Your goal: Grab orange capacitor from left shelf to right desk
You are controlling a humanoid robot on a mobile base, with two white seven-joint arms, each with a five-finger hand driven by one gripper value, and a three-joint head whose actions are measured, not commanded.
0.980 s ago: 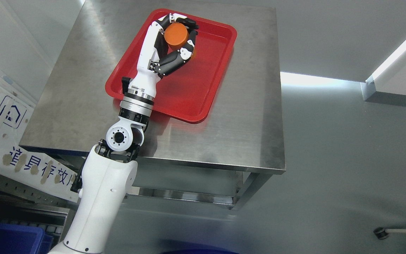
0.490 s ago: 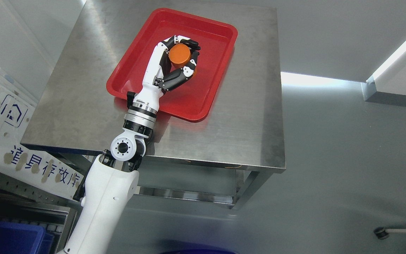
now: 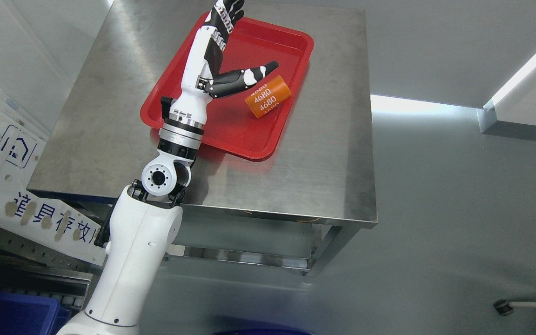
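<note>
The orange capacitor, a short cylinder printed with white "4680", lies on its side in the right part of the red tray on the steel desk. My left hand hangs above the tray with its fingers spread wide and nothing in them. Its thumb points toward the capacitor and ends just left of its upper end. The other fingers stretch up past the tray's far rim. My right arm does not show.
A white sign with blue characters leans at the lower left beside a metal shelf rail. Blue bins sit at the bottom left. Grey floor lies to the right of the desk, with a small caster at the lower right.
My left hand has opened and let go of the orange capacitor, which now lies on its side in the tray. The hand has lifted and stretched toward the tray's far edge.
</note>
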